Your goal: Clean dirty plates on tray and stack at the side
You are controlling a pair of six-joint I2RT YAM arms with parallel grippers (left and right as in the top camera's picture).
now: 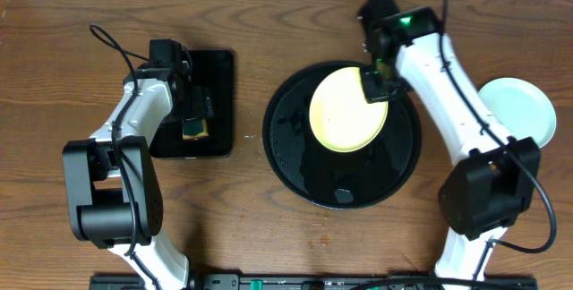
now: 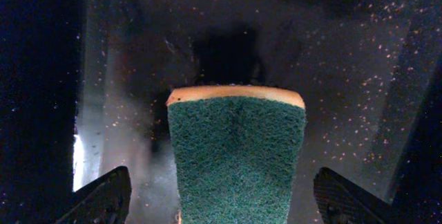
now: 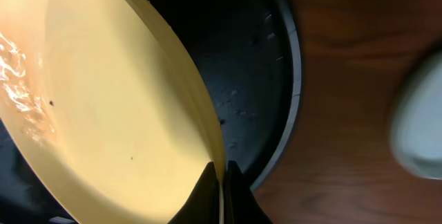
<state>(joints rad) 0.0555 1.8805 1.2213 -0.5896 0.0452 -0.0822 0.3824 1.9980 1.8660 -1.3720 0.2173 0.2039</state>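
Two arms, one pale yellow round plate (image 1: 345, 115) tilted over the large round glossy black tray (image 1: 295, 169).
Right fingers (image 3: 238, 200) pinch its far-right rim; left fingers (image 2: 103, 198) spread either side of a green-faced yellow sponge (image 2: 238, 162).

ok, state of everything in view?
yellow plate: brown specks, rim pinched by right gripper, over round tray.
mint plate: on table, right of round tray.
sponge: on rectangular tray, ungripped.
left gripper: open, straddling sponge.
right gripper: shut on yellow plate.
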